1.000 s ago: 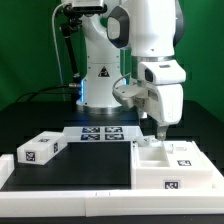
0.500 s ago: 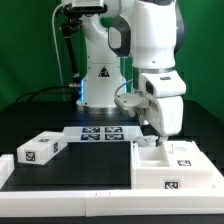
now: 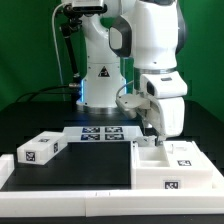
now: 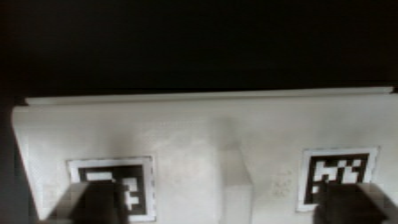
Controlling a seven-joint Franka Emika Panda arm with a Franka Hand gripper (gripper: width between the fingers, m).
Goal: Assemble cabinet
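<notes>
Cabinet body (image 3: 172, 168), the white boxy part, lies on the black bench (image 3: 90, 165) just in front of the hand (image 3: 153, 131), toward the exterior view's right. The hand is lowered just behind the body's back edge, pointing down. The exterior view does not show whether it touches the white surface.

In the wrist view one dark finger (image 4: 100, 205) shows well off to one side, over a square black-and-white tag (image 4: 111, 178). The fingers therefore stand apart with nothing clamped between them. The other finger shows at the opposite side, over another tag.

A pale white surface fills most of that view. A ridge (image 4: 228, 175) runs between the first tag and a second tag (image 4: 338, 175), with bare black beyond the far edge.

Just behind the hand, a little to the exterior view's left, the marker board (image 3: 100, 133) lies flat on the bench. Well apart from the hand, to the exterior view's left, a smaller white block (image 3: 40, 151) with its own tag rests on the bench. Farthest back, the white arm (image 3: 155, 40) rises beside its base (image 3: 98, 75).
</notes>
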